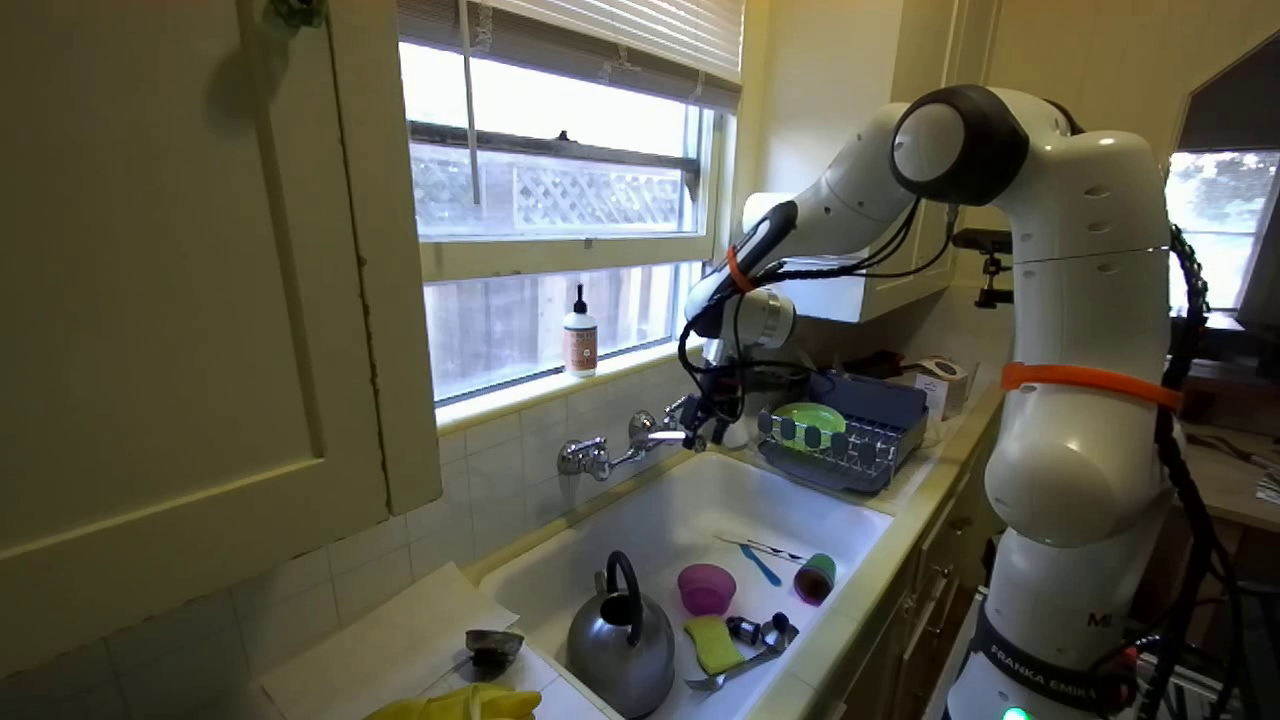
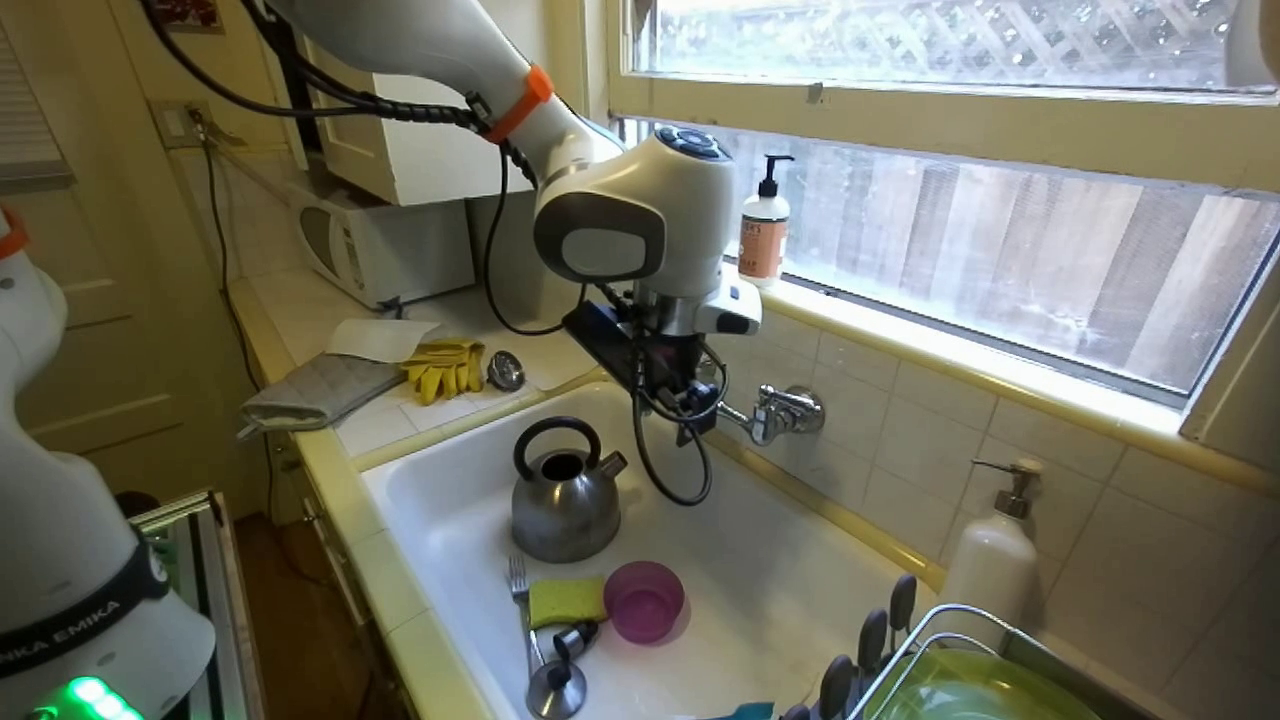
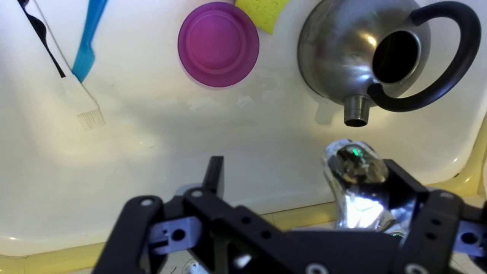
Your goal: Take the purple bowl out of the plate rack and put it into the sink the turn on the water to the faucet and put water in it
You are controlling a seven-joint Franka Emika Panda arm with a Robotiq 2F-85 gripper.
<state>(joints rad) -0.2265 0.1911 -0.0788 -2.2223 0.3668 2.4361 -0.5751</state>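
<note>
Bowl (image 3: 218,43) sits upright in the sink (image 3: 228,133), well apart from the faucet (image 3: 361,209), so water could miss, while the gripper (image 3: 306,173), spread wide and holding nothing, might knock that faucet askew by swinging sideways this close!

I have the end effector (image 3: 304,171) spread wide, the faucet (image 3: 357,182) between its fingers (image 3: 216,175) and close to one, with the bowl (image 3: 215,43) in the sink (image 3: 159,171) just beside the sponge (image 3: 264,13), between kettle (image 3: 338,53) and blue utensil (image 3: 83,62).
</note>
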